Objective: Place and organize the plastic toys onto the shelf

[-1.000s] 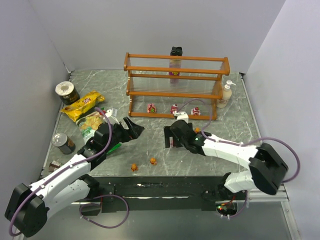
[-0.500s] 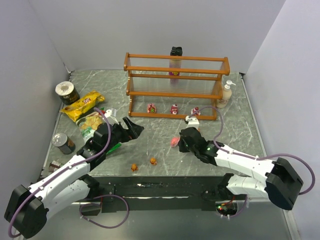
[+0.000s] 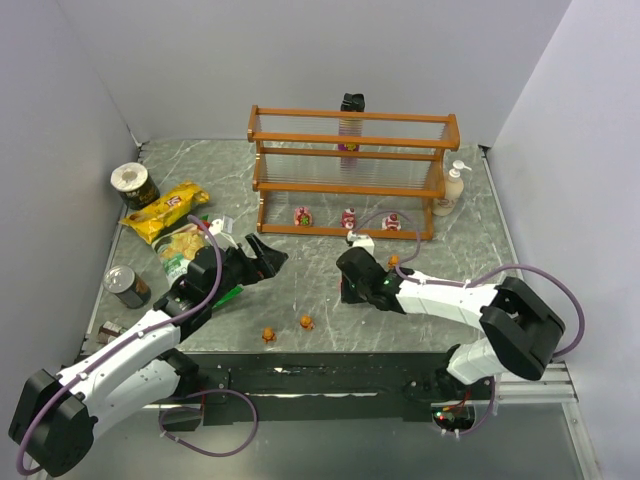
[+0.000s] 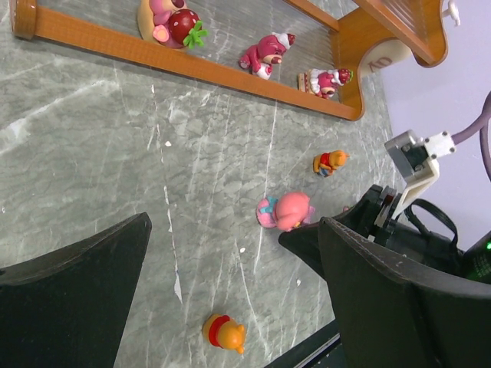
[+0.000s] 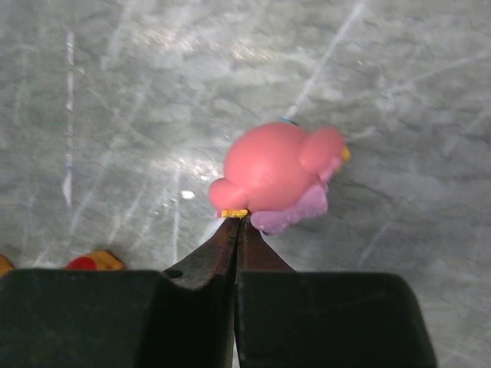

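The shelf (image 3: 350, 185) stands at the back with three pink toys on its bottom tier (image 3: 303, 215) (image 3: 348, 217) (image 3: 392, 221). My right gripper (image 5: 236, 222) is shut, its tips pressed together right against a small yellow piece under a pink toy (image 5: 280, 172) lying on the table. That pink toy (image 4: 285, 211) also shows in the left wrist view, beside the right fingertips. Orange toys lie loose on the table (image 3: 268, 335) (image 3: 306, 322) (image 3: 395, 261). My left gripper (image 3: 270, 255) hovers open left of centre, holding nothing.
Two chip bags (image 3: 165, 212) (image 3: 185, 250) and two cans (image 3: 133, 183) (image 3: 126, 286) sit on the left side. A pump bottle (image 3: 452, 190) stands by the shelf's right end, and a black object (image 3: 352, 102) stands behind the shelf. Walls close off the left, back and right.
My right gripper went from open to shut, swinging right and back to end at the pink toy. The left arm has not moved.
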{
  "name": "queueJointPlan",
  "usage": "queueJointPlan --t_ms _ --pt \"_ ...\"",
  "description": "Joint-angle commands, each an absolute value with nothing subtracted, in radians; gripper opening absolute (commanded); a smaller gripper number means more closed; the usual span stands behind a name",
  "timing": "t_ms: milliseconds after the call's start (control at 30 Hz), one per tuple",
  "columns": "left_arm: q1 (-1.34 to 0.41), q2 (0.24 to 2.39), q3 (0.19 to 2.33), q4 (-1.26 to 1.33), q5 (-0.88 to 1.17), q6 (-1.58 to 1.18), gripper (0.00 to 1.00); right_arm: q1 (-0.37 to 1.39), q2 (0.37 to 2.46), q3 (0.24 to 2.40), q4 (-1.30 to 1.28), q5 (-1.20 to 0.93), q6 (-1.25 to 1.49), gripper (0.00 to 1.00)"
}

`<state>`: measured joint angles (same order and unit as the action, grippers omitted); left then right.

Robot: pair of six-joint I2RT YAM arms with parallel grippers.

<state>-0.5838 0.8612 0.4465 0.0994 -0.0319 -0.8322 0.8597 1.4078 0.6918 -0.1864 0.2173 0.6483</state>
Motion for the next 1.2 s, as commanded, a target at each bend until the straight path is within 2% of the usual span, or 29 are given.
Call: queueJointPlan --t_ms 0,300,367,533,633,667,733,767,833,867,1033,1167 --pt "-0.58 0.857 0.445 0.112 -0.048 -0.824 0.96 0.865 1.436 0.762 -0.137 0.216 0.637 0.0" --pt "-0.58 0.845 0.442 0.104 -0.052 -0.825 0.96 0.867 1.451 0.781 -0.126 0.181 0.63 0.0" --pt "-0.58 0.844 0.439 0.104 -0.052 -0.827 0.96 0.868 1.425 0.756 -0.115 0.173 0.63 0.04" --pt "-0.58 0.845 0.437 0.107 -0.049 -0.827 0.96 0.903 1.325 0.722 -0.144 0.239 0.615 0.18" --pt "-0.58 0.85 0.439 0.11 -0.048 -0.827 0.96 0.946 1.301 0.715 -0.172 0.357 0.626 0.34" --pt "-0.58 0.851 0.437 0.11 -0.048 -0.827 0.96 0.963 1.296 0.703 -0.163 0.386 0.629 0.43" --pt "-0.58 0.853 0.439 0.11 -0.046 -0.827 0.96 0.972 1.282 0.654 -0.105 0.441 0.643 0.54" --pt "-0.58 0.853 0.439 0.11 -0.046 -0.825 0.96 0.976 1.276 0.635 -0.077 0.457 0.643 0.64" --pt "-0.58 0.853 0.437 0.11 -0.048 -0.827 0.96 0.988 1.263 0.574 0.022 0.523 0.641 0.74" --pt "-0.58 0.854 0.436 0.115 -0.048 -0.827 0.96 0.988 1.261 0.552 0.055 0.535 0.638 0.82" --pt "-0.58 0.868 0.437 0.123 -0.043 -0.827 0.96 0.989 1.301 0.47 0.245 0.627 0.551 0.98" --pt "-0.58 0.879 0.439 0.123 -0.044 -0.825 0.96 0.989 1.365 0.422 0.505 0.631 0.44 1.0"
